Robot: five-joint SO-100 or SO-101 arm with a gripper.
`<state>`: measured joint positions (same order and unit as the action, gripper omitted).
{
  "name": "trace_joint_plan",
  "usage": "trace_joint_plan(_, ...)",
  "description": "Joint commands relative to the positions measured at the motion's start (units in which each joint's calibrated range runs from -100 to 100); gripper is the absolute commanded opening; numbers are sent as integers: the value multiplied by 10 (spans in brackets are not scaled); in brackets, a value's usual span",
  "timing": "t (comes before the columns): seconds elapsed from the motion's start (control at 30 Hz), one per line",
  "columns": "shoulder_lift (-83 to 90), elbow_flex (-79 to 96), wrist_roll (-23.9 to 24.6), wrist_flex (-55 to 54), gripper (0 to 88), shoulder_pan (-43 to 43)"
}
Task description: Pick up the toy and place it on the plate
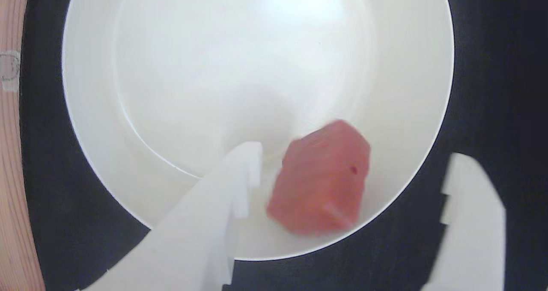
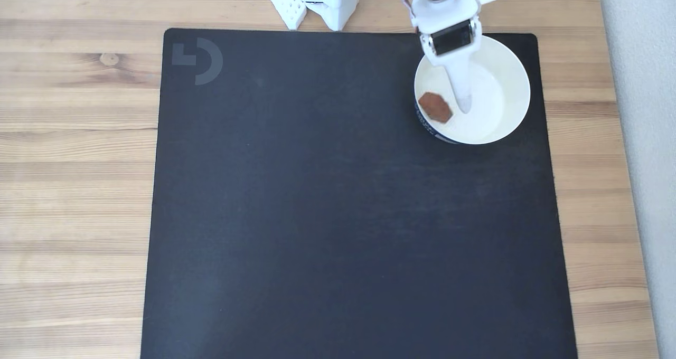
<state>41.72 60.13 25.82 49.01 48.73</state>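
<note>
Now the toy (image 1: 320,180) is lying inside the plate (image 1: 94,145) — long axis upright in the wrist view — with the gripper (image 1: 351,171) gaping wide around it.

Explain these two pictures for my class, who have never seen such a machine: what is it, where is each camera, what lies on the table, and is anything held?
The white machine is a small robot arm with a two-finger gripper. One camera rides on its wrist and looks down between the white fingers. The other is fixed above the wooden table. On the table lies a black mat, and on it stands a white plate. The reddish-brown toy is inside the plate, near its rim. The gripper is open and holds nothing; the toy looks blurred in the wrist view.
</note>
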Motion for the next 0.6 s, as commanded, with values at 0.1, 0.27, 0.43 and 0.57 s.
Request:
trace_joint_plan(0.1, 17, -9, -3, -18, 281, -4)
trace_joint_plan(0.27, 18, -12, -3, -133, 149, -75)
trace_joint_plan(0.43, 87, -2, -7, -145, 25, -143)
trace_joint_plan(0.57, 163, 27, -38, -148, 26, -200)
